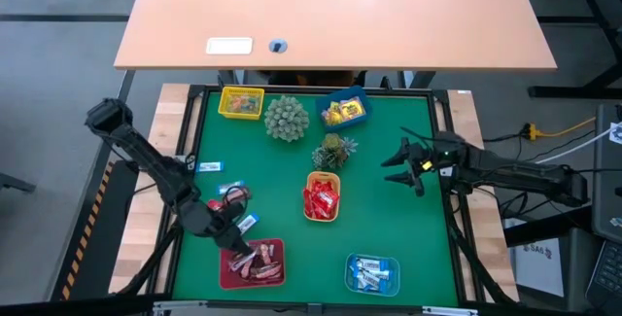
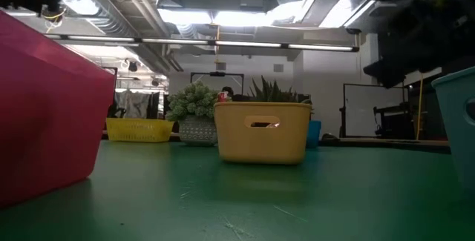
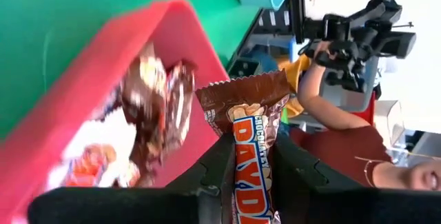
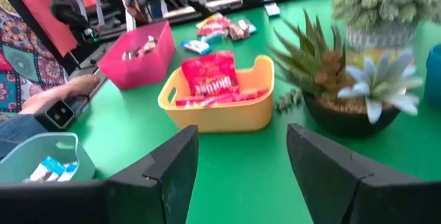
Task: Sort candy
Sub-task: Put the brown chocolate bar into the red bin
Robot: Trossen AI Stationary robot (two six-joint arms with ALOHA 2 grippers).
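Clamping a brown candy bar [image 3: 251, 141], the left gripper's fingers [image 3: 213, 176] hover above the red tray [image 3: 103, 79].

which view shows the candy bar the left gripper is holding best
The left wrist view: the brown candy bar is at its lower middle, pinched between the left gripper's fingers over the red tray. The high view barely shows it; the others don't.

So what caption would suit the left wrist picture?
Left gripper holds a brown PayDay candy bar above the red tray of brown-wrapped candy.
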